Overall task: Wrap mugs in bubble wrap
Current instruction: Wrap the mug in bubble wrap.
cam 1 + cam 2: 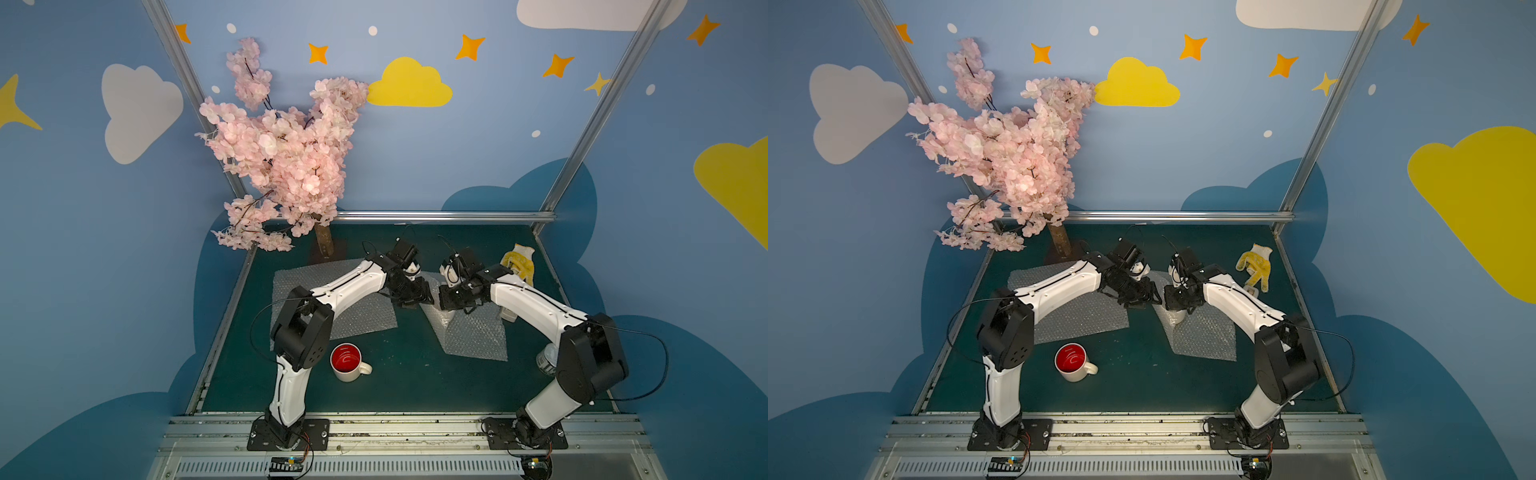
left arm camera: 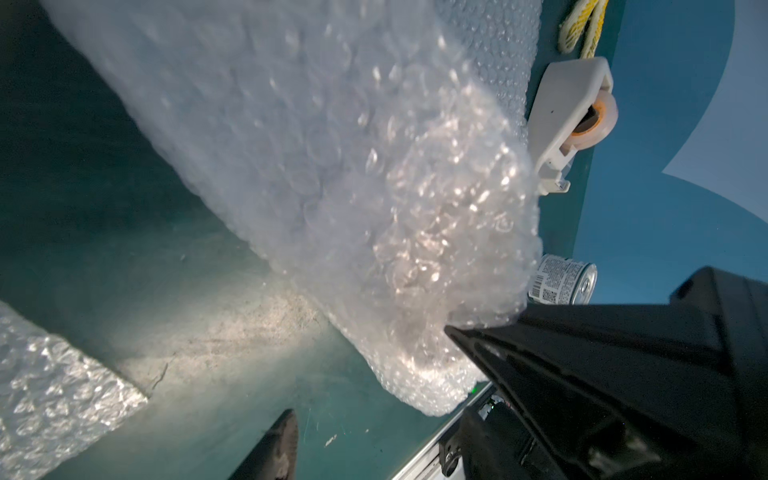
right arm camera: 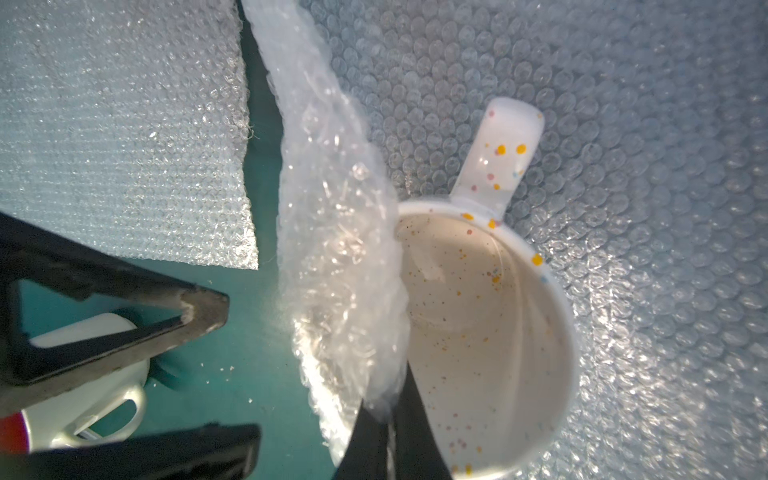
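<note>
The speckled cream mug [image 3: 490, 332] stands upright on the right bubble wrap sheet [image 1: 473, 336], nothing inside it; a lifted flap drapes over its rim. The right tool [image 3: 388, 419] is clamped together on that flap at the rim. The left tool [image 3: 208, 365], jaws apart, hovers just beside it over bare table [image 1: 407, 374]. The red-lined mug [image 1: 347, 361] stands on open table near the left sheet [image 1: 365, 316].
</note>
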`<state>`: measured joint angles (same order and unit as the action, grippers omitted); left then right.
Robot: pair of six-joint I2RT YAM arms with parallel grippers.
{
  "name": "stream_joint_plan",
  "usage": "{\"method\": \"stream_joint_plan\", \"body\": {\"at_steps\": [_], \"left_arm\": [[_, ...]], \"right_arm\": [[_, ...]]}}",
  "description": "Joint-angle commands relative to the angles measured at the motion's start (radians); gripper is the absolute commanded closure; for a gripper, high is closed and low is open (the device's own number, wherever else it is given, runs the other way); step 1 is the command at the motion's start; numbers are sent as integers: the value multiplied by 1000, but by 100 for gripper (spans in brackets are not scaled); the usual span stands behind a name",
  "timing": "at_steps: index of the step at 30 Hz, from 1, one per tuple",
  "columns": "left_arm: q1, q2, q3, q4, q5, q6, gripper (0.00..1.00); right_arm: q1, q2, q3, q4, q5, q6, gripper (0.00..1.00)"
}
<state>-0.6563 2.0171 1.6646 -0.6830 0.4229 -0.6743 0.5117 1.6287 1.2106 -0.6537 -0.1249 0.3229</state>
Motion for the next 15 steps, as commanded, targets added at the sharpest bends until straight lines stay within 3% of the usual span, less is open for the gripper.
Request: {"method": "stream_joint_plan", "body": {"at_steps": [1, 7, 15], "left_arm": [[-6, 29, 49, -17, -42, -46, 40], [-21, 107, 153, -88, -74, -66, 46], [-50, 147, 192, -140, -115, -88, 54]], "right_arm": [[-12, 2, -27, 38, -17, 39, 100], [-17, 8, -35, 55, -18, 60, 100], [-22, -34, -80, 95, 18, 121, 99]]}}
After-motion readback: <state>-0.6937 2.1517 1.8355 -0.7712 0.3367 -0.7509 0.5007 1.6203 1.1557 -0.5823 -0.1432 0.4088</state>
